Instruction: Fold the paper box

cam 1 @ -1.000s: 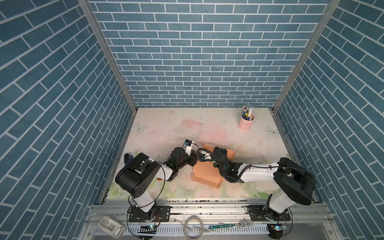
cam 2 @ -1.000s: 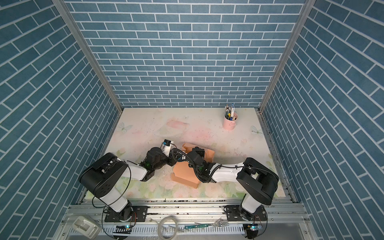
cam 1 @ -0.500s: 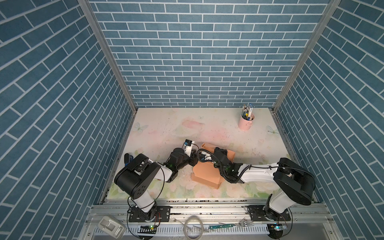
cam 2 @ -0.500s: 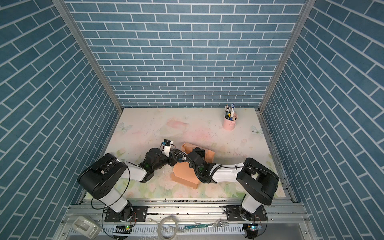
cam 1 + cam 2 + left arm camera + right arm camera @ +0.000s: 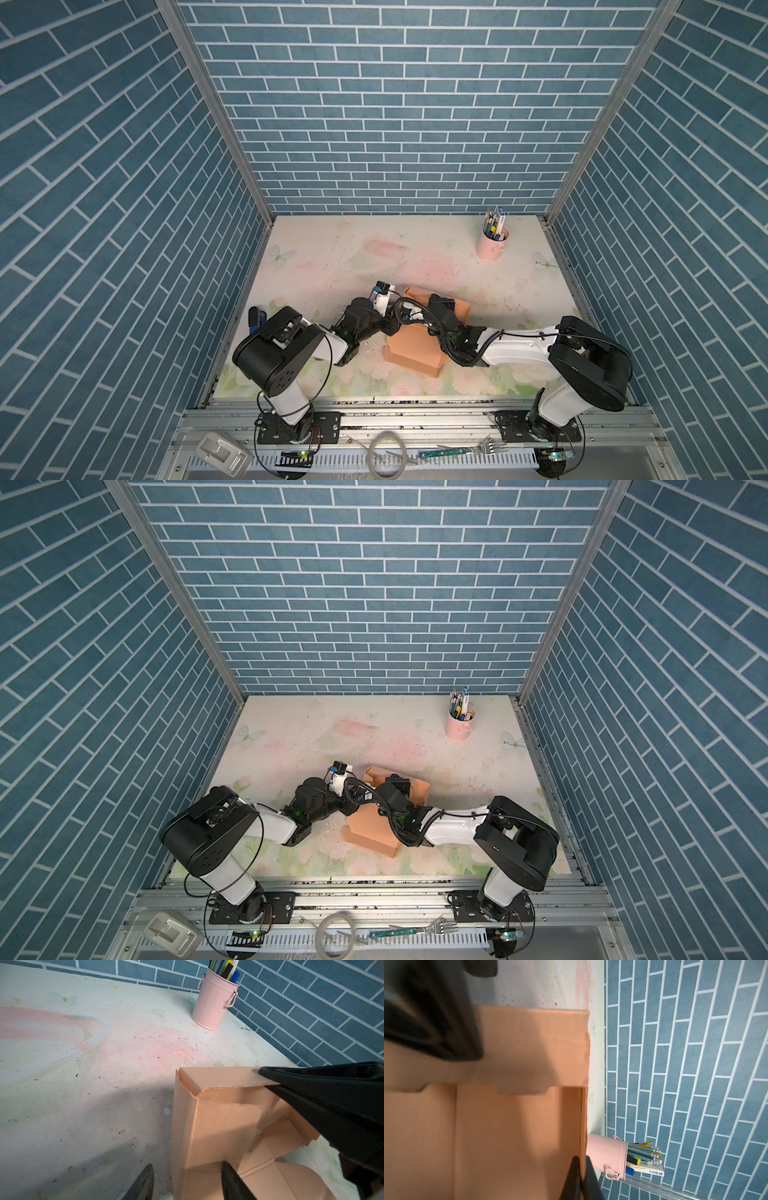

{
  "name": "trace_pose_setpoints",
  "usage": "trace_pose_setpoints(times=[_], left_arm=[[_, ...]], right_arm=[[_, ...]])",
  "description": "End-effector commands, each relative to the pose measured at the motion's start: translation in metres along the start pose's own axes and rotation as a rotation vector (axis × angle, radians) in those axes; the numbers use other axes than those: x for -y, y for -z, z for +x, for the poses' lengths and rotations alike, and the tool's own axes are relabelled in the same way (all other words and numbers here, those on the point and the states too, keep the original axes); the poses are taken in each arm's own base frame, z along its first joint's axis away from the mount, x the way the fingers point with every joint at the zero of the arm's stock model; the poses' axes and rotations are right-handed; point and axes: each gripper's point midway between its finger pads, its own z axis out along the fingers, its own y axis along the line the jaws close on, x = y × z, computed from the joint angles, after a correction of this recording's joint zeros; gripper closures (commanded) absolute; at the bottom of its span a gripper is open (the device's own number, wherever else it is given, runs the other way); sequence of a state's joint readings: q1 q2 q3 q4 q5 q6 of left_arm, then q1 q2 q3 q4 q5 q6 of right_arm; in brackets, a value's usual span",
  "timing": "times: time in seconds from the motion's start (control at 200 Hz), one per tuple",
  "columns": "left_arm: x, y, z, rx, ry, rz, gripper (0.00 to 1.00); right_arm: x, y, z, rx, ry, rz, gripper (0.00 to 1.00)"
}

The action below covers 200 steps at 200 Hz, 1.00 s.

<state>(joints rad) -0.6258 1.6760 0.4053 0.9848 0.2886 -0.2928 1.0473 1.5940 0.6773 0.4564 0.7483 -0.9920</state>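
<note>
The right hand [image 5: 581, 1162] pinches one thin upright wall of the paper box [image 5: 512, 1126]; a pink cup of pens [image 5: 607, 1157] stands just beyond, before the blue brick wall [image 5: 685, 1064]

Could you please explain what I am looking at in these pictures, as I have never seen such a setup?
Two robot arms, left and right, stand at a flower-printed table. Two pictures look down from overhead, side by side; the other two come from a camera on each wrist. On the table sit a half-folded peach-orange cardboard box and, in a far corner, a pink metal cup of pens. The right hand is shut on one upright box wall; the left hand is open, its fingers either side of another wall.
</note>
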Motion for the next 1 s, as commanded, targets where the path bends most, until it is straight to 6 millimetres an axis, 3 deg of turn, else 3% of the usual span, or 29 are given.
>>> trace_pose_setpoints(times=[0.0,0.39,0.625,0.995], left_arm=[[0.0,-0.006,-0.004,0.009,-0.023,-0.009,0.46],[-0.011,-0.017,-0.017,0.022,-0.05,-0.077,0.46],[-0.015,-0.025,-0.011,0.003,-0.05,-0.079,0.46],[-0.024,-0.018,-0.023,0.002,-0.093,-0.159,0.54]], right_arm=[[-0.003,0.003,0.002,0.002,0.009,-0.005,0.93],[-0.001,0.005,0.001,0.01,-0.001,-0.003,0.93],[0.001,0.006,0.0,0.016,-0.009,0.0,0.93],[0.007,0.007,-0.003,0.023,-0.021,0.013,0.93]])
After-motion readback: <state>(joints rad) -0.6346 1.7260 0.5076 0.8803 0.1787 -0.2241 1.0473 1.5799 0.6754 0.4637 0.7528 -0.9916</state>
